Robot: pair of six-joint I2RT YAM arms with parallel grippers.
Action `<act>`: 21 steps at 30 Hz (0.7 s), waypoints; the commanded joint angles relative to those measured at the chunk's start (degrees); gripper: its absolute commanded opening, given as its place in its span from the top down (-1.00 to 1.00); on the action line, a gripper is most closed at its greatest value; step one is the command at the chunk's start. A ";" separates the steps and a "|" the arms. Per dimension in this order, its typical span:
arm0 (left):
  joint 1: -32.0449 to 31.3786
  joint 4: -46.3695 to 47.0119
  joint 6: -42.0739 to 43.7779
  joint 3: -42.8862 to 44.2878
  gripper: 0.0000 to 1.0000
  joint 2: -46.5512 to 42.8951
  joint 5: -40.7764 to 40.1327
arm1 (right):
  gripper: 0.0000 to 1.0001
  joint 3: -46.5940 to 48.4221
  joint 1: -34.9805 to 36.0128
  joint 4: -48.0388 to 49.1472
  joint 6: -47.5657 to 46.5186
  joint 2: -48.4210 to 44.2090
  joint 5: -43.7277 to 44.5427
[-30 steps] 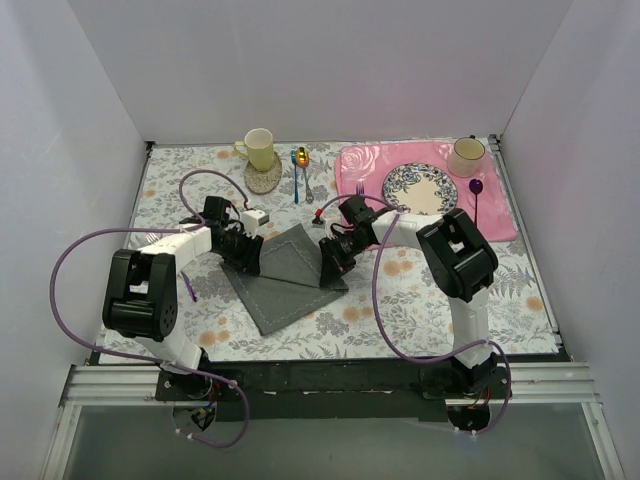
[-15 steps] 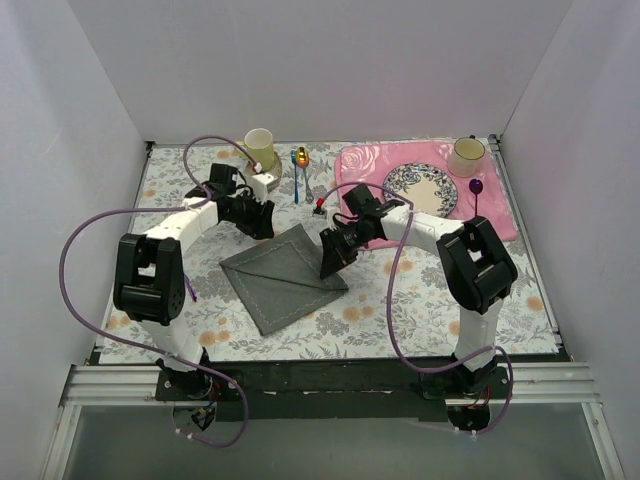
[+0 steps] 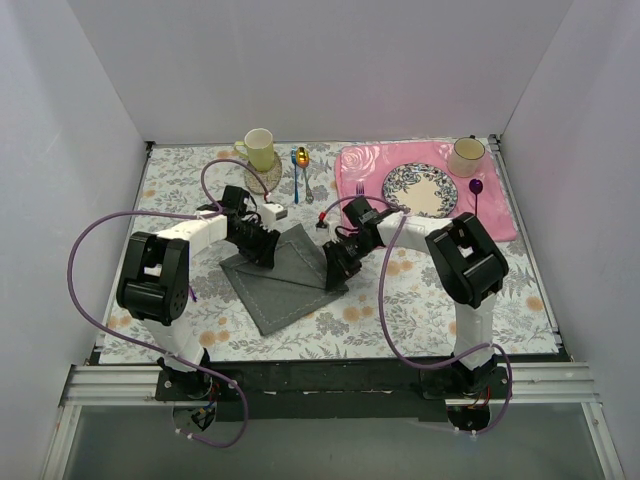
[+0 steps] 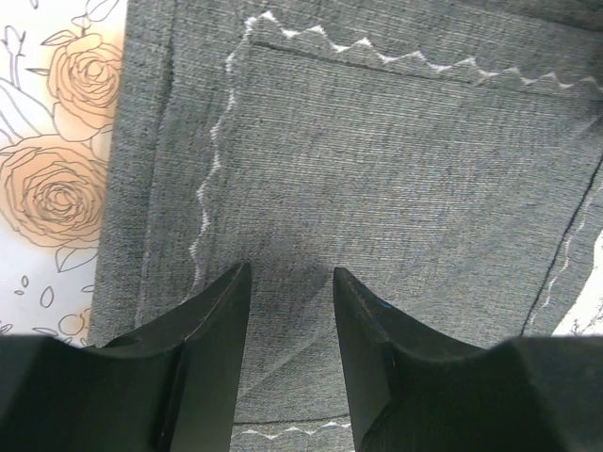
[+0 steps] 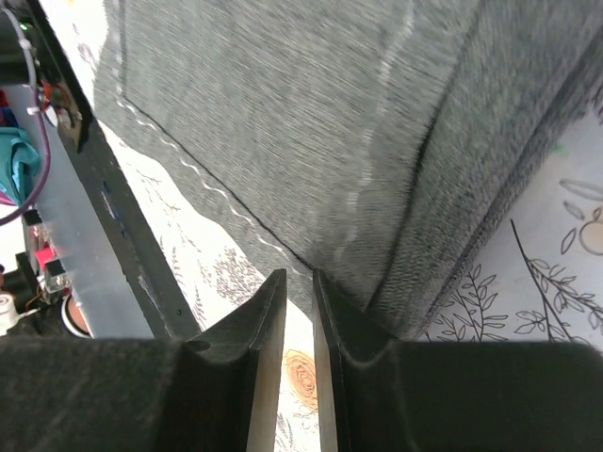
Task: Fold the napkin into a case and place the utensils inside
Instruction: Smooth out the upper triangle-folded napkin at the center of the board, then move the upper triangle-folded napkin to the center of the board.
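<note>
Napkin (image 3: 285, 275) lies mid-counter with one flap folded over; the case is not yet formed. My left claw (image 3: 262, 250) sits half-wide over its left side and my right claw (image 3: 335, 272) narrow at its right edge, placed, I judge, to take the next fold. Wrist views show empty gaps between the jaws, which overhead hides. Silver fork (image 3: 308, 186) lies well apart, toward the left edge.

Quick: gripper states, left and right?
Left gripper: open, empty, over the dark grey stitched cloth napkin.
Right gripper: barely open, nothing gripped.
</note>
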 commanded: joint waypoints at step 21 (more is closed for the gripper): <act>-2.83 -3.61 3.64 -3.71 0.12 -11.16 8.13 | 0.35 -2.22 2.03 -3.68 -1.61 -6.47 -15.03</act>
